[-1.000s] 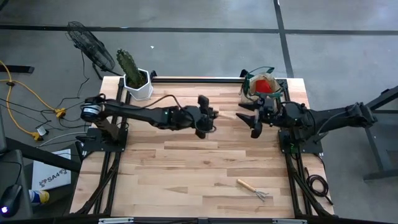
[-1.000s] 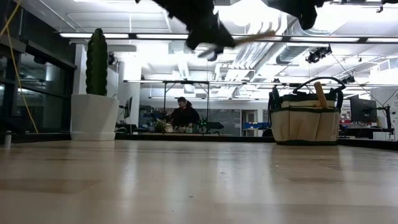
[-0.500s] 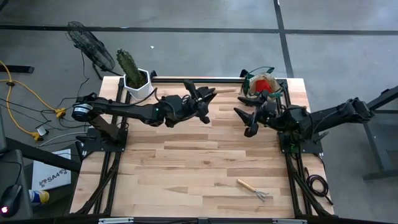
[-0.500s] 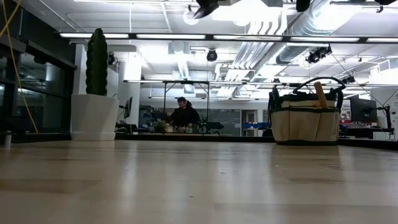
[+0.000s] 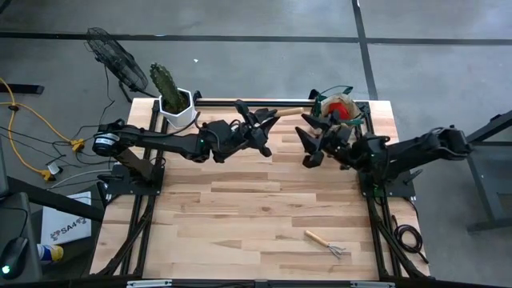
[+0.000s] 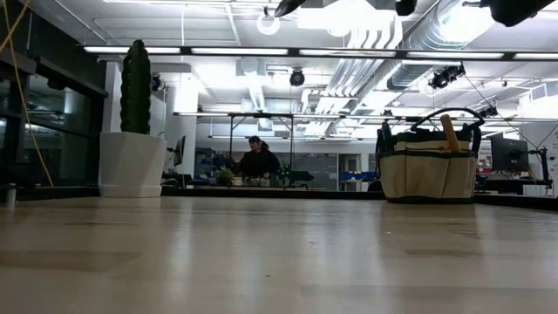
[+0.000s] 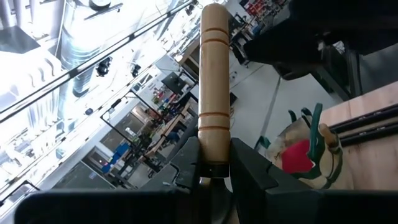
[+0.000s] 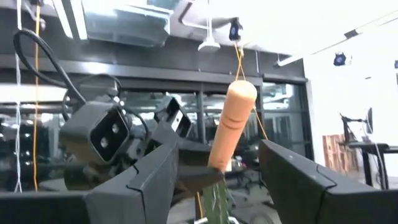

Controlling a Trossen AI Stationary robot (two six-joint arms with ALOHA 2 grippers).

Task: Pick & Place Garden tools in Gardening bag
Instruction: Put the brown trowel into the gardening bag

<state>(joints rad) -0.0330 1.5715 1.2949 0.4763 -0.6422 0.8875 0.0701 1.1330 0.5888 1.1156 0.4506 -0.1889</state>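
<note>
My left gripper (image 5: 262, 125) is shut on a garden tool with a round wooden handle (image 5: 288, 112), held high over the table's far part, left of the gardening bag (image 5: 340, 110). The handle points toward the bag. The tool's metal end is hidden by the fingers. My right gripper (image 5: 306, 146) is open and empty in front of the bag, its fingers (image 8: 155, 180) facing the handle (image 8: 233, 121) without touching it. The tan bag (image 6: 427, 170) stands on its base; a red piece (image 5: 342, 107) and a wooden handle (image 6: 448, 131) show in it. A small rake (image 5: 326, 242) lies flat near the table's near right edge. My left gripper pinches the tool between its two fingers at the handle's base (image 7: 214, 163), where the wood meets the metal. The handle runs on along the fingers and sticks out past their tips toward the bag. The tool is lifted clear of the table, roughly level.
A potted cactus in a white pot (image 5: 178, 108) stands at the table's far left corner. A black bar (image 5: 240, 102) runs along the far edge. A person sits in the room far behind the table (image 6: 258, 161). Bare wood lies across the table's middle and near left.
My left gripper has risen and gone toward the far edge with the tool, and has turned so that the handle points toward the bag. My right gripper, still open, has gone toward the table's left, nearer the handle's free end.
</note>
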